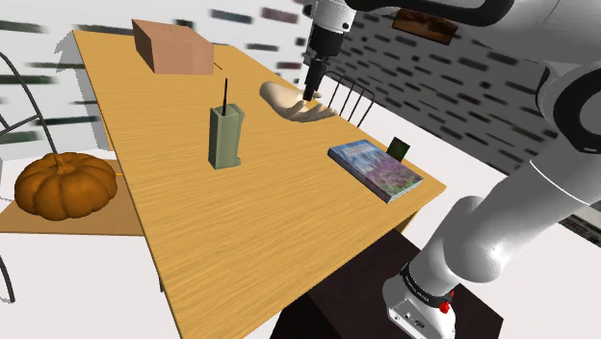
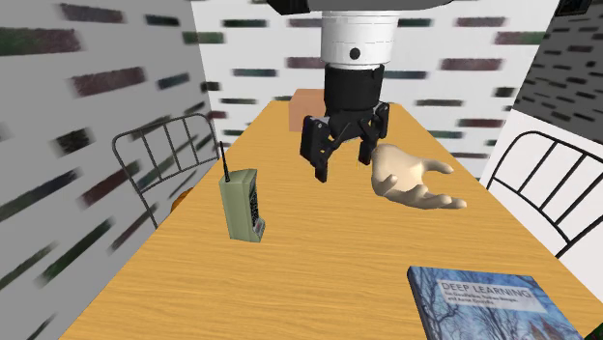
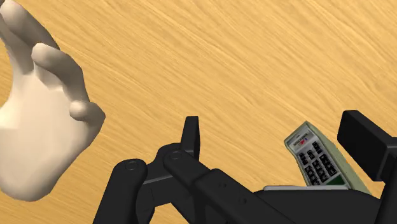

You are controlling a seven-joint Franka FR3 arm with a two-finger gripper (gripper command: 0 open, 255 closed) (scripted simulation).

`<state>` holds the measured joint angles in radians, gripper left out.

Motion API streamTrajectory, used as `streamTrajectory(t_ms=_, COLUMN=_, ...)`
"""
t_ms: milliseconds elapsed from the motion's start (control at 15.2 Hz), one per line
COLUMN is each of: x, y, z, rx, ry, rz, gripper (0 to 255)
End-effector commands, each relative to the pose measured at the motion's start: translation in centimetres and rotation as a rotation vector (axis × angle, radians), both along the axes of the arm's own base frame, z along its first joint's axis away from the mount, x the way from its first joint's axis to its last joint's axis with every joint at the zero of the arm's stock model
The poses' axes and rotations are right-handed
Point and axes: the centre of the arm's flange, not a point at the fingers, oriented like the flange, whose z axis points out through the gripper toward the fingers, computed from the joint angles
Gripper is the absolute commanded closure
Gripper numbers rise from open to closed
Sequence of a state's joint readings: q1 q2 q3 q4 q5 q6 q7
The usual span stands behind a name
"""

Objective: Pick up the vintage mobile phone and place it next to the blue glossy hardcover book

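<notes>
The vintage mobile phone (image 1: 225, 138) is an olive-green brick handset with a black antenna, standing upright near the middle of the wooden table (image 1: 241, 241). The blue hardcover book (image 1: 377, 169) lies flat near the table edge closest to the stand; its cover (image 2: 493, 304) reads "Deep Learning". My gripper (image 2: 345, 164) hangs open above the table, between the phone (image 2: 244, 203) and a pale hand model (image 2: 411, 179), holding nothing. In the wrist view the phone's keypad (image 3: 318, 159) shows close to one fingertip (image 3: 366, 143).
The beige hand model (image 1: 294, 104) lies off to one side of the gripper (image 1: 310, 93). A brown box (image 1: 173, 46) stands at the table's far end. An orange pumpkin (image 1: 65, 185) rests on a seat at the shoulder view's left. Wire chairs (image 2: 164, 155) flank the table.
</notes>
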<state>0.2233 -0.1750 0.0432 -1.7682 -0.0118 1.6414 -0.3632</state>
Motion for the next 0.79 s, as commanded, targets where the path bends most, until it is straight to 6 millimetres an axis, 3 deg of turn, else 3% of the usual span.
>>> streamTrajectory(t_ms=0, x=1.7, y=2.4, z=-0.5, rx=-0.009, ry=0.009, rz=0.065, gripper=0)
streamTrajectory(t_ms=396, x=5.1, y=9.9, z=-1.6, rx=-0.037, ry=0.035, rz=0.254, gripper=0)
streamTrajectory(t_ms=726, x=6.7, y=16.6, z=-2.7, rx=-0.060, ry=0.057, rz=0.411, gripper=0)
